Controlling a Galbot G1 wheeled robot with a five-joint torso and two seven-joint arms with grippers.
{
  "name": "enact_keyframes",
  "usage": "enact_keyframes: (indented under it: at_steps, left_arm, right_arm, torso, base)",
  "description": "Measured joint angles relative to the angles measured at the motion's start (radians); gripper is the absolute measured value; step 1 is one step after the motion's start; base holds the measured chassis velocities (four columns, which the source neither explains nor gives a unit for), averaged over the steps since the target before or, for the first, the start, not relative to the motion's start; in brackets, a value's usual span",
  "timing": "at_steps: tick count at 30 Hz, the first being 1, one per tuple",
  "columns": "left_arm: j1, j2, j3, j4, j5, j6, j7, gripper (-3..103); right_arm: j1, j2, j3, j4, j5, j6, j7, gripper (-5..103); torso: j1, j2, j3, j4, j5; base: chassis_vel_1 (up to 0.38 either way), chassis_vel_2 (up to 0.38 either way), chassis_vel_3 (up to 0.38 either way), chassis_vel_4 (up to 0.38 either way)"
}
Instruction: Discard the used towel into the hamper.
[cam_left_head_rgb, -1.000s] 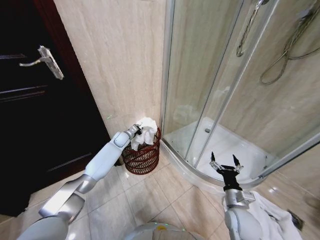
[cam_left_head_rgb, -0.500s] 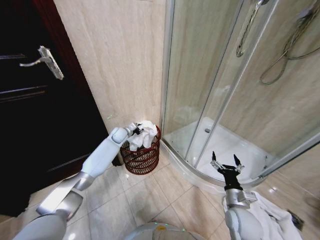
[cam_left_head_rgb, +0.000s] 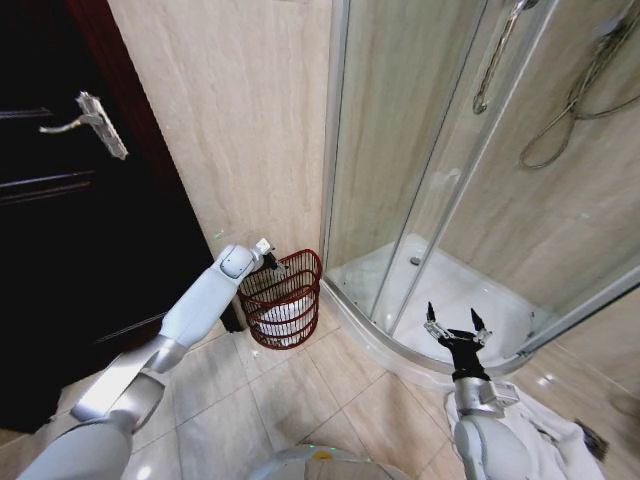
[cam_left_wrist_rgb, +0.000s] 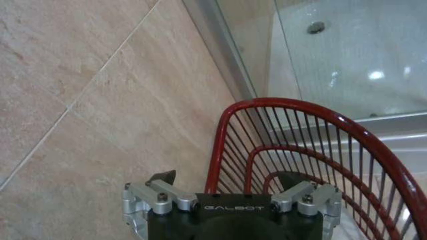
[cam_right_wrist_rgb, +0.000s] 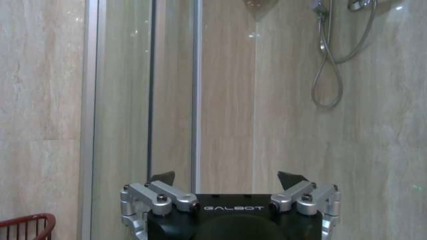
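Hamper (cam_left_head_rgb: 285, 300) stands on the tiled floor (cam_left_head_rgb: 300, 400) in the corner where the beige wall (cam_left_head_rgb: 240, 120) meets the shower enclosure (cam_left_head_rgb: 420, 200). Dark red wire basket, round, open mouth facing up, long axis upright; ribbed with horizontal bands. It sits just beside the curved shower base, to its left, and right of the dark door (cam_left_head_rgb: 70, 250).

Towel (cam_left_head_rgb: 284, 318) lies inside the hamper, low down, a white bundle seen through the wires. Too crumpled to give it a long axis or a direction.

Left gripper (cam_left_head_rgb: 268, 260) hangs over the near-left rim of the hamper, arm reaching far and right from the robot's left side. In the left wrist view the left gripper (cam_left_wrist_rgb: 227, 185) has its two fingers spread wide apart with nothing between them; one fingertip is outside the red rim (cam_left_wrist_rgb: 293, 112), the other over the basket's inside. Not touching the towel.

Right gripper (cam_left_head_rgb: 455, 330) is held up near the shower's curved sill, well apart from the hamper, fingers pointing away from the robot. The right wrist view shows the right gripper (cam_right_wrist_rgb: 227, 177) wide open and empty, facing the glass panels and the shower hose (cam_right_wrist_rgb: 327, 60) on the far wall; a sliver of the hamper rim (cam_right_wrist_rgb: 27, 222) shows at the frame's edge.

White cloth (cam_left_head_rgb: 530, 430) lies on the floor beside the right arm.
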Motion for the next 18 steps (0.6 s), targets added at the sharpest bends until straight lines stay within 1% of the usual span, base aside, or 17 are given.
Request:
enact_keyframes:
  at_steps: [2,5,7,9,10,11,12,13,14,15,16,17,18]
  left_arm:
    - [0.006,0.003,-0.003,-0.008,-0.011,0.001,-0.004,100]
    - [0.024,0.007,-0.014,-0.025,-0.058,0.000,-0.043,100]
    - [0.028,0.008,-0.017,-0.031,-0.067,0.000,-0.051,100]
    - [0.057,0.017,-0.033,-0.067,-0.108,-0.007,-0.093,100]
    - [0.086,0.022,-0.051,-0.097,-0.146,-0.026,-0.131,100]
    - [0.086,0.022,-0.051,-0.097,-0.146,-0.026,-0.131,100]
    - [0.130,0.029,-0.075,-0.141,-0.202,-0.080,-0.209,100]
    - [0.179,0.033,-0.097,-0.183,-0.250,-0.138,-0.310,100]
    - [0.223,0.032,-0.117,-0.219,-0.285,-0.178,-0.391,100]
    - [0.223,0.032,-0.117,-0.219,-0.285,-0.178,-0.391,100]
    - [0.266,0.027,-0.138,-0.261,-0.314,-0.208,-0.465,100]
    - [0.332,0.014,-0.172,-0.323,-0.342,-0.247,-0.557,100]
    - [0.332,0.014,-0.172,-0.323,-0.342,-0.247,-0.557,100]
  right_arm:
    - [0.000,0.000,0.000,0.003,0.000,-0.003,0.000,100]
    - [-0.002,0.005,-0.002,0.016,-0.001,-0.010,0.000,100]
    - [-0.004,0.006,-0.003,0.018,-0.001,-0.011,0.000,100]
    - [-0.009,0.008,-0.004,0.027,-0.003,-0.015,0.001,100]
    - [-0.011,0.009,-0.004,0.031,-0.004,-0.017,0.001,100]
    - [-0.011,0.009,-0.004,0.031,-0.004,-0.017,0.001,100]
    - [-0.014,0.010,-0.003,0.037,-0.005,-0.019,0.002,100]
    - [-0.016,0.011,-0.001,0.043,-0.005,-0.021,0.003,100]
    - [-0.019,0.012,0.000,0.048,-0.006,-0.024,0.005,100]
    - [-0.019,0.012,0.000,0.048,-0.006,-0.024,0.005,100]
    - [-0.022,0.012,0.000,0.053,-0.006,-0.026,0.006,100]
    - [-0.025,0.015,0.000,0.060,-0.009,-0.028,0.008,100]
    - [-0.025,0.015,0.000,0.060,-0.009,-0.028,0.008,100]
  torso:
    - [0.000,0.000,0.000,0.0001,0.0000]
    - [0.000,0.000,0.000,0.0001,0.0000]
    - [0.000,0.000,0.000,0.0000,-0.0001]
    - [0.000,0.000,0.000,-0.0001,0.0002]
    - [0.000,0.000,0.000,-0.0001,0.0000]
    - [0.000,0.000,0.000,-0.0001,0.0000]
    - [0.000,0.000,0.000,-0.0001,0.0000]
    - [0.000,0.000,0.000,-0.0001,0.0003]
    - [0.000,0.000,0.000,0.0002,-0.0001]
    - [0.000,0.000,0.000,0.0002,-0.0001]
    - [0.000,0.000,0.000,0.0003,-0.0003]
    - [0.000,0.000,0.000,-0.0001,0.0000]
    - [0.000,0.000,0.000,-0.0001,0.0000]
  base:
    - [0.000,0.000,0.000,0.000]
    - [0.000,0.000,0.000,0.000]
    - [0.000,0.000,0.000,0.000]
    - [0.000,0.000,0.000,0.000]
    - [0.000,0.000,0.000,0.000]
    - [0.000,0.000,0.000,0.000]
    - [0.000,0.000,0.000,0.000]
    - [0.000,0.000,0.000,0.000]
    - [0.000,0.000,0.000,0.000]
    - [0.000,0.000,0.000,0.000]
    - [0.000,0.000,0.000,0.000]
    - [0.000,0.000,0.000,0.000]
    - [0.000,0.000,0.000,0.000]
